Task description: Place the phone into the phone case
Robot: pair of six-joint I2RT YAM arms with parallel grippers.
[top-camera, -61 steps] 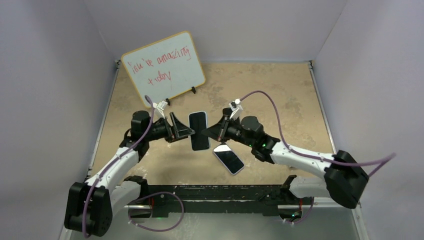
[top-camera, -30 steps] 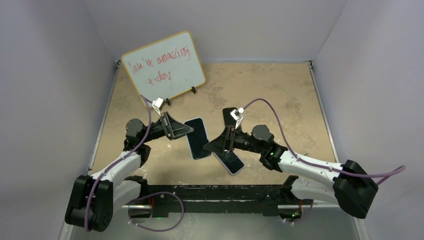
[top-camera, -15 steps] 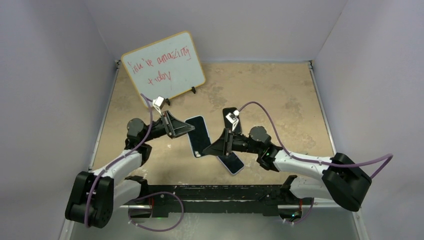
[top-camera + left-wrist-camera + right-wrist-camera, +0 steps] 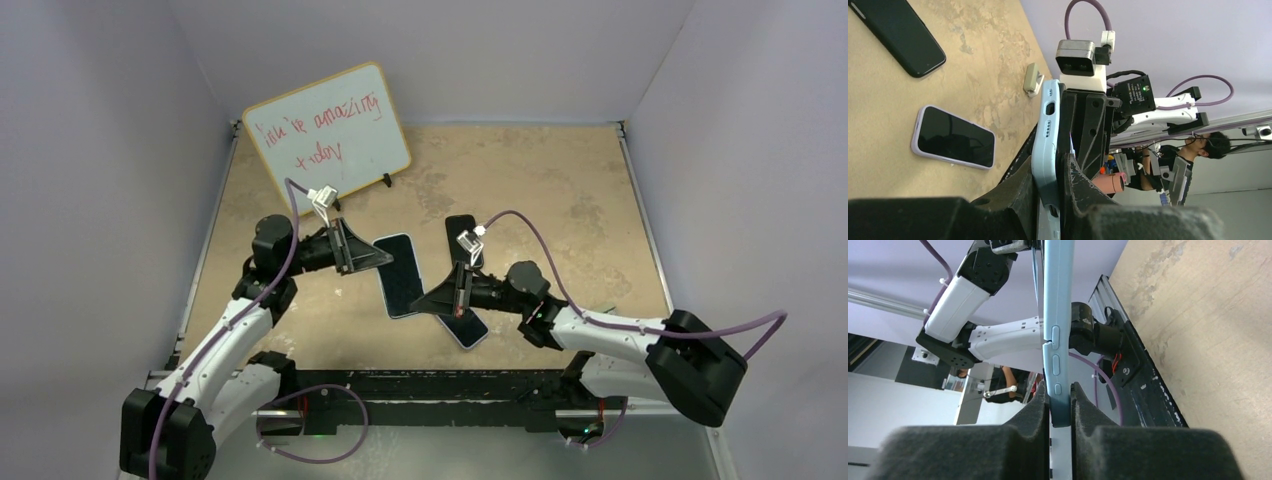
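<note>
Left gripper (image 4: 383, 260), right gripper (image 4: 420, 301) both clamped on blue phone case (image 4: 402, 278); I see tan table (image 4: 560, 200), lilac walls (image 4: 450, 50).

Matt blue plastic phone case (image 4: 1055, 340), glossy phone (image 4: 953, 137) screen, mottled table (image 4: 878, 90).

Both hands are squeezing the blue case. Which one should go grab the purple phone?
Right, probably. The right hand sits just above the purple phone on the table, while the left hand grips the blue case on the side farther from it.
</note>
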